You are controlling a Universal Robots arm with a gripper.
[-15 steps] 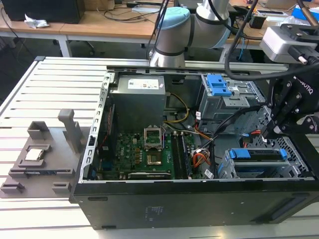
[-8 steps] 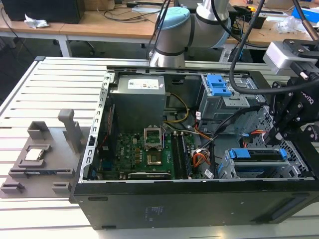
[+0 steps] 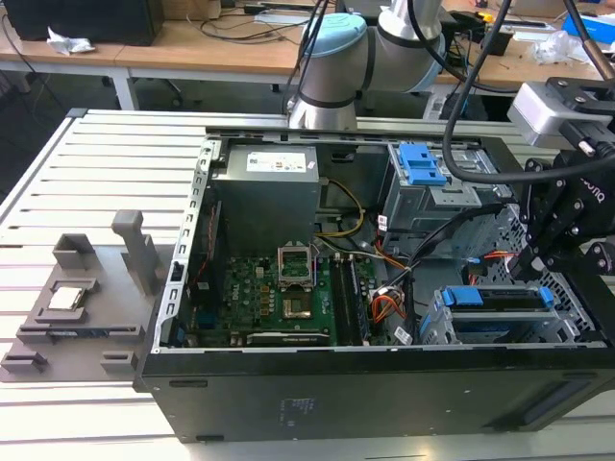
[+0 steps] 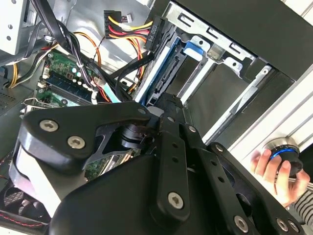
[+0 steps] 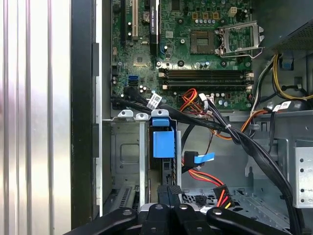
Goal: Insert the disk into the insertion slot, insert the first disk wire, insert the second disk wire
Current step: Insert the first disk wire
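The disk, silver in a bright blue carrier, lies in the insertion slot, the low perforated cage at the case's front corner on the exterior view's right. In the first wrist view the disk's blue handle stands edge-on between the cage's metal walls. My gripper is at the disk's outer end, shut and pressed against it. In the second wrist view my gripper meets the blue carrier rail. A loose red-yellow-black wire with a black plug and a blue-tagged cable hang beside the cage.
A taller grey cage with a blue latch stands behind the slot. The motherboard and power supply fill the case's middle. A grey fixture sits on the slatted table. A hand grips a blue-ringed knob outside the case.
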